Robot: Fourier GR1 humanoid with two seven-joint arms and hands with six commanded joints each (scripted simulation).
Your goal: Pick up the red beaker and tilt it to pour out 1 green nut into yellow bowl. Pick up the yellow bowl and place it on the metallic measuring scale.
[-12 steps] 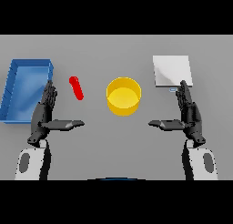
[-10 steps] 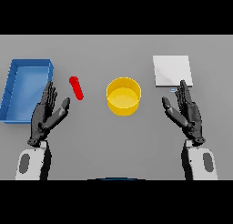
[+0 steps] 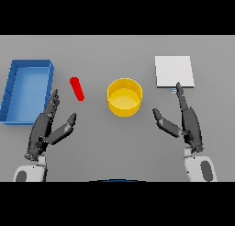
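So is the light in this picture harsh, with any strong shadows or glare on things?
Head view: the light is flat and even. The yellow bowl, red beaker and blue tray cast no clear shadows on the grey table. The white scale looks plain, with no glare.

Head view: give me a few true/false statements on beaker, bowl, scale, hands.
1. The red beaker lies on the table left of the yellow bowl. True.
2. The yellow bowl sits on the scale. False: it stands on the table, apart from it.
3. The left hand holds the beaker. False: its fingers are straight, below the beaker.
4. The right hand is open. True.
5. The blue tray is at the far left. True.
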